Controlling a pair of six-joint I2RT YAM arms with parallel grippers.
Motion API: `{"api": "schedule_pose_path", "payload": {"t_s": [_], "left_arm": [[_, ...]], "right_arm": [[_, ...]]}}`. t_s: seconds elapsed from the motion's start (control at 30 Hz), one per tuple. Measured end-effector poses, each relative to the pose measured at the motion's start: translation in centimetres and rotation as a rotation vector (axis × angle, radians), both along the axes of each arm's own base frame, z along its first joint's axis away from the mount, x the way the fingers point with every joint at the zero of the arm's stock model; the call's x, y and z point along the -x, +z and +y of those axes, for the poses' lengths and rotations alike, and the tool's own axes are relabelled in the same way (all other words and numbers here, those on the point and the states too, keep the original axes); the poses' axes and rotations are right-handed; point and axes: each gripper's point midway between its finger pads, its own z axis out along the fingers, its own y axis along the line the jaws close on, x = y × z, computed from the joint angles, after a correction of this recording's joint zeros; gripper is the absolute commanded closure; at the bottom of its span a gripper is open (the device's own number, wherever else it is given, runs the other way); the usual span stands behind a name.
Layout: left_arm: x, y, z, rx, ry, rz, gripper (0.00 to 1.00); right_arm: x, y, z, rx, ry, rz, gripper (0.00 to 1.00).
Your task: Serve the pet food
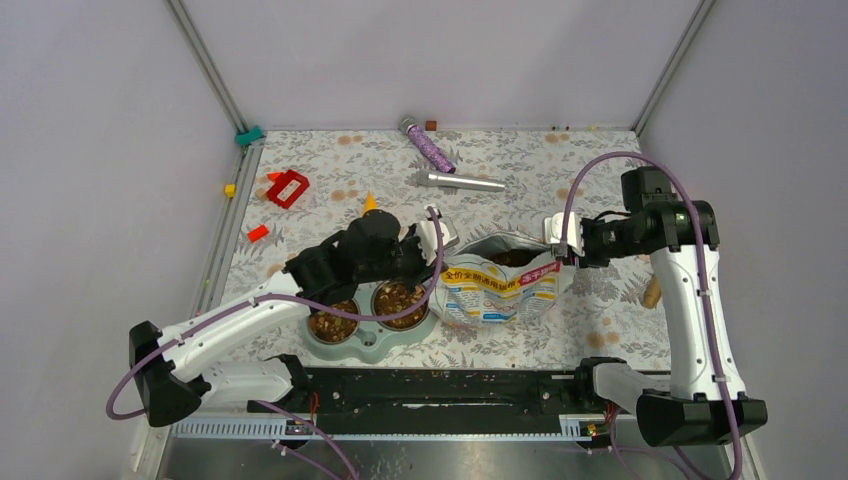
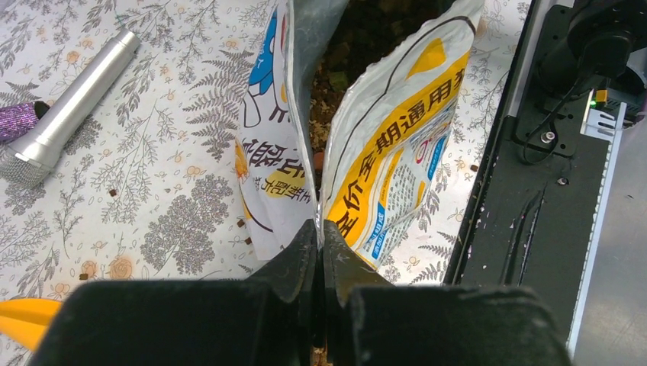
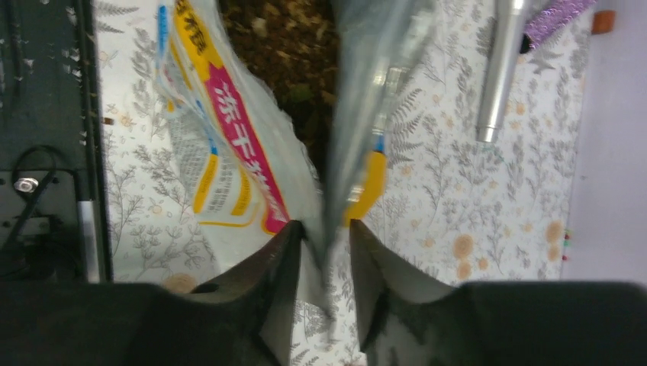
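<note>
Front left, the green feeder [image 1: 372, 346] has pet food [image 1: 400, 297] in both bowls, and more sits inside the open bag [image 1: 497, 285]. Left gripper [image 2: 320, 229] is clamped tight on the bag's left rim. Right gripper [image 3: 324, 232] fingers are spread, with the right rim loose between them, not pinched.

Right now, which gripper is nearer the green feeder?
Left. The left gripper pinches the bag at the end just right of the feeder. The right gripper is at the bag's opposite end, with the bag between it and the feeder.
</note>
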Motion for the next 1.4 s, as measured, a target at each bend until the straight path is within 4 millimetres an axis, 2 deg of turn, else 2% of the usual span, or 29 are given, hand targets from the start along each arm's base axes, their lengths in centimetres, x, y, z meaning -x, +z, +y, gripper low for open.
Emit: {"api": "schedule_pose_path", "payload": {"t_s": [0.03, 0.07, 0.23, 0.5, 0.8, 0.83, 0.93, 1.13, 1.23, 1.4], "left_arm": [[0.0, 0.0, 0.0, -0.002, -0.001, -0.002, 1.00], [0.0, 0.0, 0.0, -0.003, -0.001, -0.003, 1.00], [0.4, -0.1, 0.5, -0.014, 0.000, 0.000, 1.00], [1.6, -0.2, 2.3, 0.008, 0.015, -0.001, 1.00], [4.0, -0.1, 2.7, 0.012, -0.122, -0.004, 1.00], [4.2, -0.1, 2.7, 0.013, -0.135, -0.007, 1.00], [4.7, 0.0, 2.7, 0.011, -0.171, -0.019, 1.00], [5.1, -0.2, 2.8, 0.003, -0.199, -0.023, 1.00], [5.2, -0.2, 2.8, 0.002, -0.207, -0.024, 1.00], [5.3, -0.2, 2.8, 0.000, -0.218, -0.029, 1.00]], "right_arm": [[0.0, -0.1, 0.2, 0.001, 0.012, 0.014, 0.98], [0.3, -0.3, 0.4, 0.004, 0.024, 0.035, 1.00], [1.0, -0.1, 0.5, 0.020, 0.035, 0.066, 1.00], [0.4, 0.0, 0.5, -0.013, -0.143, 0.152, 1.00], [1.2, -0.2, 1.5, -0.059, -0.098, 0.178, 1.00], [1.2, -0.3, 1.5, -0.060, -0.100, 0.181, 0.99], [1.2, -0.4, 1.7, -0.065, -0.094, 0.184, 0.81], [1.6, -0.6, 1.7, -0.041, -0.010, 0.117, 0.64], [2.2, -0.3, 2.1, -0.047, 0.037, 0.090, 0.60], [3.1, -0.1, 3.3, -0.075, 0.112, 0.095, 0.59]]}}
